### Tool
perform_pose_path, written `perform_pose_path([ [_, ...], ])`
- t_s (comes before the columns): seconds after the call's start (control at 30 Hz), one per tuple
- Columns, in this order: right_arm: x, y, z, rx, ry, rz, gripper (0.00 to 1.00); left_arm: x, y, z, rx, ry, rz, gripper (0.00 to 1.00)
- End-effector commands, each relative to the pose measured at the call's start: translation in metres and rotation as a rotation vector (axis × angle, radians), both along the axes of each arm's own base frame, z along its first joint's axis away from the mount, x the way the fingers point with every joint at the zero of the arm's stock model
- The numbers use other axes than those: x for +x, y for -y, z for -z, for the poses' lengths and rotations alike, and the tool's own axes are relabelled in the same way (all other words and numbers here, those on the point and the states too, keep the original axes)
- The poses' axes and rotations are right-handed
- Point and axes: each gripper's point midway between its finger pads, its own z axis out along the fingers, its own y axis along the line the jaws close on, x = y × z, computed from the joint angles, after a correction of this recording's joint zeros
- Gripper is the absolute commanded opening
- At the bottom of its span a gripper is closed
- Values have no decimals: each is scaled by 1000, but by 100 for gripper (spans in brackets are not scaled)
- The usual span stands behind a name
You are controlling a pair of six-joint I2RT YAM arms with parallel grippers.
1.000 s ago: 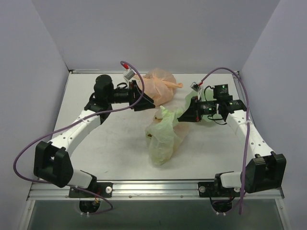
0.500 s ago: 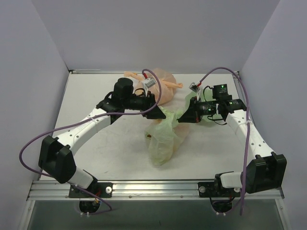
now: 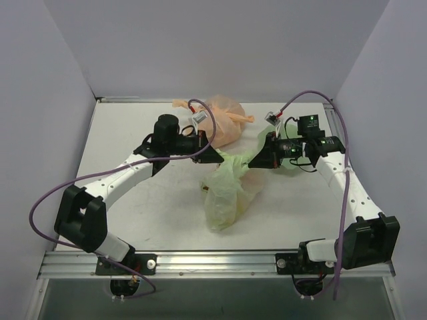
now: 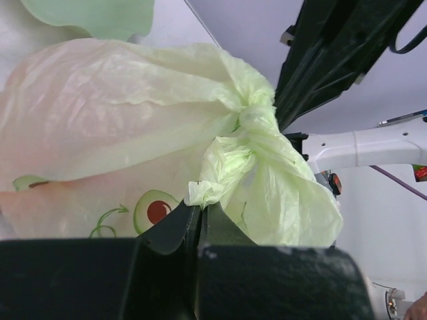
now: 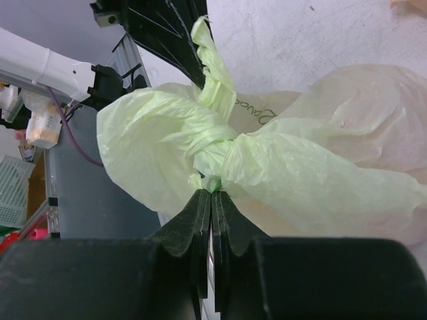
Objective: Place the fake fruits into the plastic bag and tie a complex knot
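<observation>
The plastic bag [image 3: 225, 195] lies mid-table, pale green and bulging, with an avocado print [image 4: 155, 210] on its side. Its two handle ends are twisted into a knot [image 4: 256, 121] [image 5: 212, 148] that hangs stretched between my grippers. My left gripper [image 3: 216, 158] [image 4: 200, 204] is shut on one handle tip, pulling from the left. My right gripper [image 3: 255, 162] [image 5: 212, 192] is shut on the other handle end, right below the knot. The fake fruits are hidden; none shows through the film.
A peach-orange knotted bag [image 3: 224, 117] sits at the back, just behind the left gripper. A pale green wavy-edged dish [image 3: 291, 167] [image 4: 100, 15] lies under the right arm's wrist. Purple cables loop over both arms.
The left arm swung right from beside the peach bag to the green bag's handle, and its jaws went from open to shut on it. The right gripper held still.
</observation>
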Motion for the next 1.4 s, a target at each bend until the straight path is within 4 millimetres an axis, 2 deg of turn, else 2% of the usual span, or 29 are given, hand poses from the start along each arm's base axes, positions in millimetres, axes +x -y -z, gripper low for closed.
perform_pose_path([
  [0.0, -4, 5, -31, 56, 36, 5, 0, 18, -21, 20, 67, 41, -71, 0],
  [0.17, -1, 12, -35, 71, 35, 28, 0, 22, -41, 51, 158, 15, -128, 0],
  [0.27, 1, 21, -37, 84, 22, 57, 0, 30, -57, 60, 187, -1, -183, 0],
  [0.37, -2, 28, -32, 62, 20, 65, 0, 32, -63, 59, 178, -6, -192, 0],
  [0.47, -9, 22, -24, 35, -12, 42, 0, 27, -56, 48, 128, 10, -154, 0],
  [0.5, -8, 21, -16, -12, -33, 69, 0, 25, -53, 46, 110, -17, -149, 0],
  [0.53, -9, 18, -12, -33, -49, 73, 5, 26, -49, 39, 83, 7, -140, 0],
  [0.57, -18, 6, -8, -49, -76, 42, 11, 22, -45, 36, 72, -3, -125, 0],
  [0.63, -18, -3, 1, -86, -80, 46, 26, 22, -42, 34, 62, 0, -119, 0],
  [0.67, -23, -12, 3, -87, -117, 49, 29, 21, -41, 33, 59, -2, -116, 0],
  [0.7, -22, -16, 5, -90, -126, 68, 34, 20, -40, 33, 58, -4, -112, 0],
  [0.73, -10, -17, 9, -102, -100, 118, 43, 19, -39, 33, 57, -4, -106, 0],
  [0.8, -7, -22, 15, -110, -150, 175, 48, 18, -36, 30, 49, 8, -100, 0],
  [0.83, 2, -21, 18, -123, -138, 223, 53, 17, -36, 28, 47, 12, -98, 0],
  [1.0, 11, -31, 30, -133, -222, 311, 59, 14, -34, 28, 46, 17, -93, 0],
  [1.17, 11, -44, 35, -102, -236, 298, 61, 13, -34, 27, 41, 16, -93, 0],
  [1.37, 17, -48, 49, -124, -224, 295, 66, 11, -34, 26, 41, 21, -91, 0],
])
